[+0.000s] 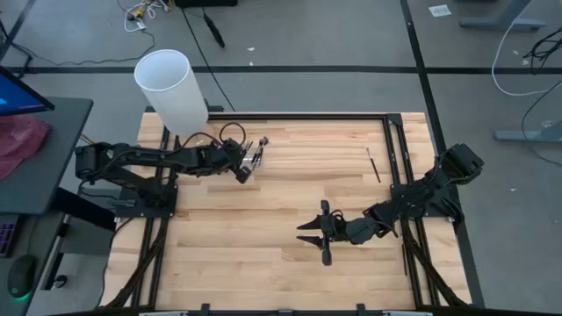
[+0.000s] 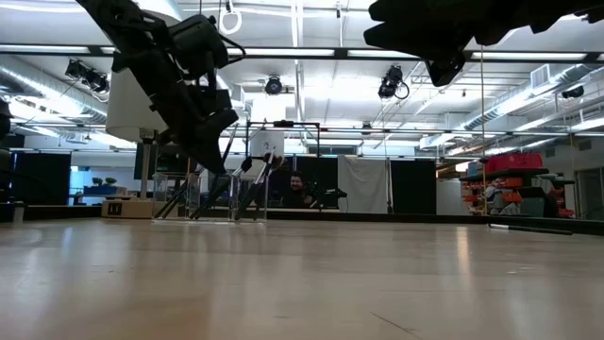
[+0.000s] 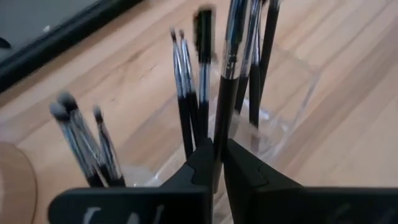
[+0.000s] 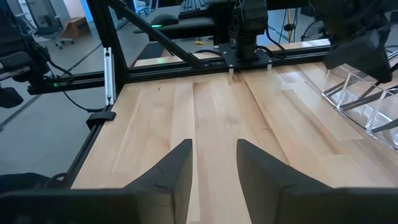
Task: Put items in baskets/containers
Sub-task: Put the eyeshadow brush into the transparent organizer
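Note:
A clear plastic holder point(image 3: 283, 99) stands on the table near its far left, with several thin dark-handled makeup brushes point(image 3: 186, 93) upright or leaning inside it; it also shows in the low view point(image 2: 219, 200). My left gripper point(image 3: 217, 158) is right at the holder point(image 1: 256, 154), slanting down, shut on one brush point(image 3: 231, 56). One more brush point(image 1: 373, 164) lies flat on the table's far right. My right gripper point(image 1: 323, 233) waits open over the table's middle, nothing between its fingers point(image 4: 214, 168). My left gripper pinches the dark handle point(image 3: 219, 134) of one brush between its two fingertips. The fingers come slanting down from the table's left side and lie across the handle. The brush stands roughly upright among the others in the holder; the fingers hide its lower end.
A tall white cylinder point(image 1: 172, 88) on a round base stands just behind the left arm at the far left corner. Dark frame rails point(image 1: 397, 158) run along the table's far and right edges. Bare wood point(image 1: 263, 254) spreads across the near half.

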